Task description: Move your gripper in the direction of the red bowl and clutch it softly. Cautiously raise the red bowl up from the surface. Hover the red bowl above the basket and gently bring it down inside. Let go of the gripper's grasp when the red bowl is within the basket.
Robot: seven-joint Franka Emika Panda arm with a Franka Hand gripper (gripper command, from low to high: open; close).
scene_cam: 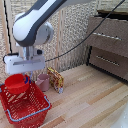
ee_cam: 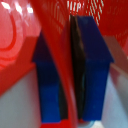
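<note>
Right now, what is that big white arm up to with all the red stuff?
The arm's pincer is pinching the rim of a small red bowl and holding it over the red basket on the wooden floor. In the wrist view the blue fingers sit on either side of the bowl's rim, with the basket's lattice just beyond. The bowl is not released yet. A pink cup and a snack packet stand beside the basket.

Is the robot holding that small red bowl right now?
Yes: in the wrist view the hand has a blue finger on each side of the red bowl's rim, and the exterior view shows the bowl lifted over the basket.
</note>
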